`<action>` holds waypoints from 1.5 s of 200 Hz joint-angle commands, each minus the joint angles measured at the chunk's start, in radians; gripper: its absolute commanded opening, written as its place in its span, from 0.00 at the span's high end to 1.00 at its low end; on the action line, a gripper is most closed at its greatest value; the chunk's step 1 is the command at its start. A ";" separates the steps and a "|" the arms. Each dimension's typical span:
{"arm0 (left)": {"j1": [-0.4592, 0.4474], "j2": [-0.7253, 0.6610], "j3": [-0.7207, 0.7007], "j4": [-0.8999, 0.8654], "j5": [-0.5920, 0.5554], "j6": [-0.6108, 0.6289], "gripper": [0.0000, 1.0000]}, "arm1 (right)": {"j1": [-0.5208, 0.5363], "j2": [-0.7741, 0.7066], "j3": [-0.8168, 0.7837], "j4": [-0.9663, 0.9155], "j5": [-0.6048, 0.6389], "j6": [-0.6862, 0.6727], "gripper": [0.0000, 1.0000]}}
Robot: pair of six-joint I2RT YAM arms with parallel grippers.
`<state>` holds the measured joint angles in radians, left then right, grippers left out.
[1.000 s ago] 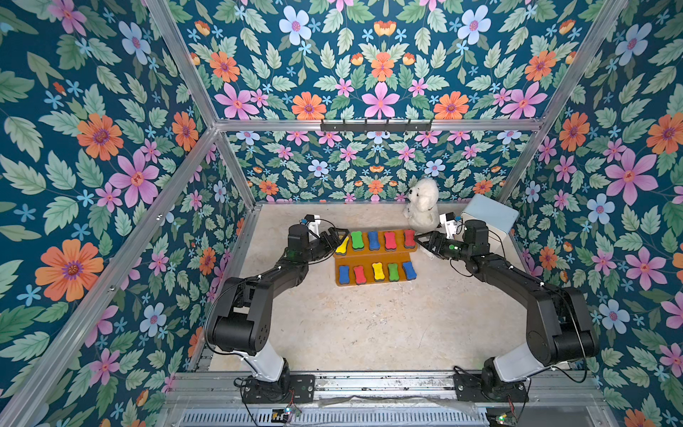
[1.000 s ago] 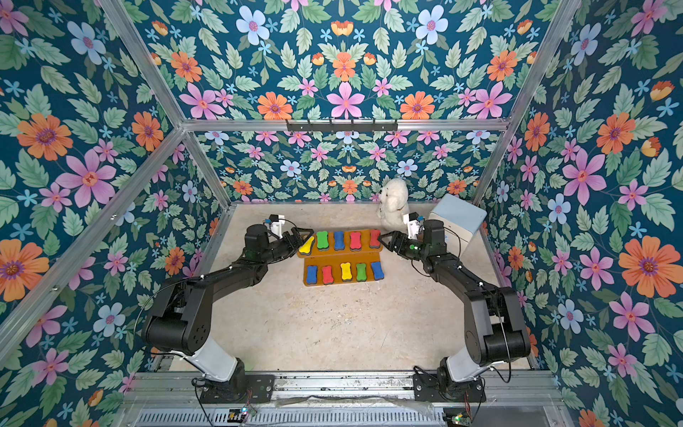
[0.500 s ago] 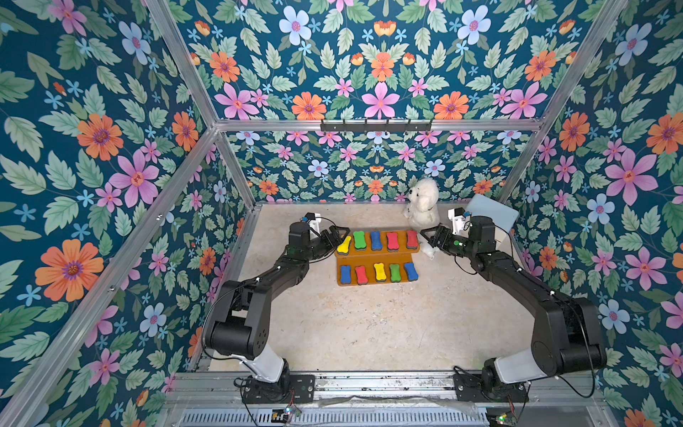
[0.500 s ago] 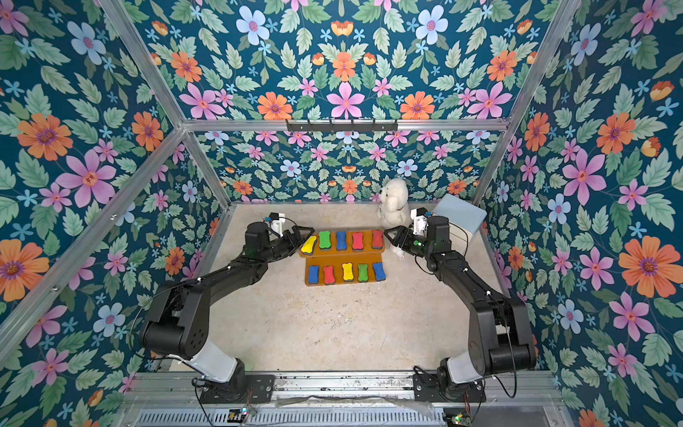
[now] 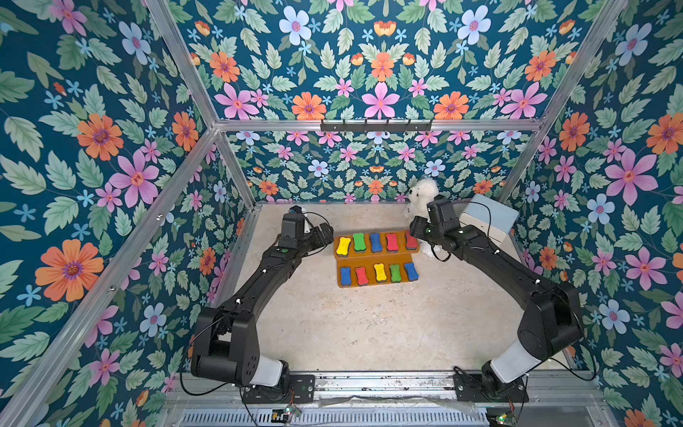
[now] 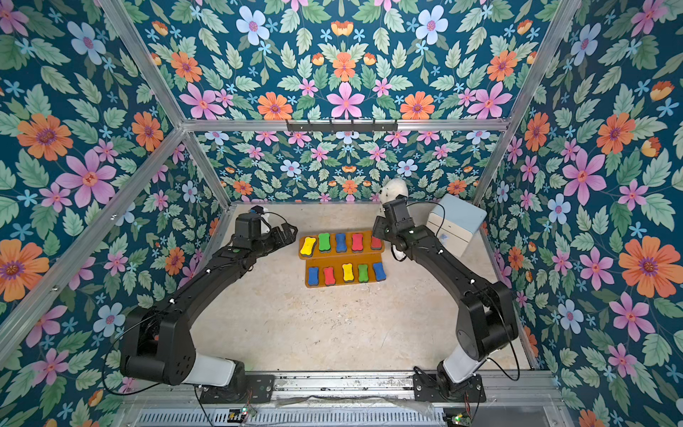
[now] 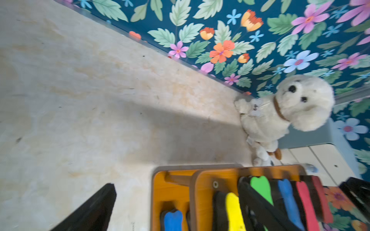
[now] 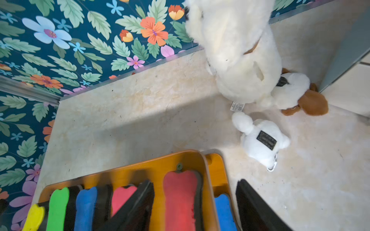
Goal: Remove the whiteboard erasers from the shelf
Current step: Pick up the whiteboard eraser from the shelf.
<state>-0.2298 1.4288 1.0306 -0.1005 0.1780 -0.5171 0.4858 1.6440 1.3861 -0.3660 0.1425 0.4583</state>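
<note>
1. All ten whiteboard erasers (image 5: 375, 242) are counted on the shelf (image 5: 384, 256), five to a tier. They are laid side by side, long axes running front to back. Nothing has been lifted off yet.
2. The left claw (image 7: 177, 186) is held spread wide and empty at the left end of the upper tier. In the left wrist view the yellow eraser (image 7: 233, 210) is bracketed. One finger is set between it and the green eraser (image 7: 260, 188), and the other is hung out past the shelf's end, over the counter (image 5: 351, 332).
3. The right claw (image 8: 195, 183) is seen partly open at the opposite end of the same tier, with nothing gripped. The end red eraser (image 8: 180, 200) is straddled. One finger is placed between it and the second red eraser (image 8: 122, 198), the other outside the shelf's edge. Bare wood can be made out between finger and foam.
4. Here is the relation that matters: each end eraser is lined up between the fingers of the nearer claw, its long axis along theirs. The squeeze would therefore be taken across the narrow width, and no wrist turn is judged necessary.
5. How low the fingers are set against the foam cannot be told.
6. A small white plush toy (image 8: 260, 142) is noted just beside the shelf's right end. It is to be watched on that side.
</note>
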 commanded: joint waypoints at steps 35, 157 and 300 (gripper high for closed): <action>-0.009 -0.065 -0.009 -0.076 -0.186 0.055 0.01 | 0.049 0.095 0.100 -0.114 0.105 0.013 0.30; -0.011 -0.042 -0.017 -0.067 -0.141 0.042 0.01 | 0.075 0.130 0.118 -0.182 0.135 0.029 0.39; -0.011 -0.031 -0.014 -0.068 -0.129 0.038 0.01 | 0.081 0.133 0.100 -0.181 0.114 0.008 0.58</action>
<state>-0.2405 1.3987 1.0119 -0.1726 0.0505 -0.4740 0.5640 1.7821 1.4891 -0.5339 0.2684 0.4706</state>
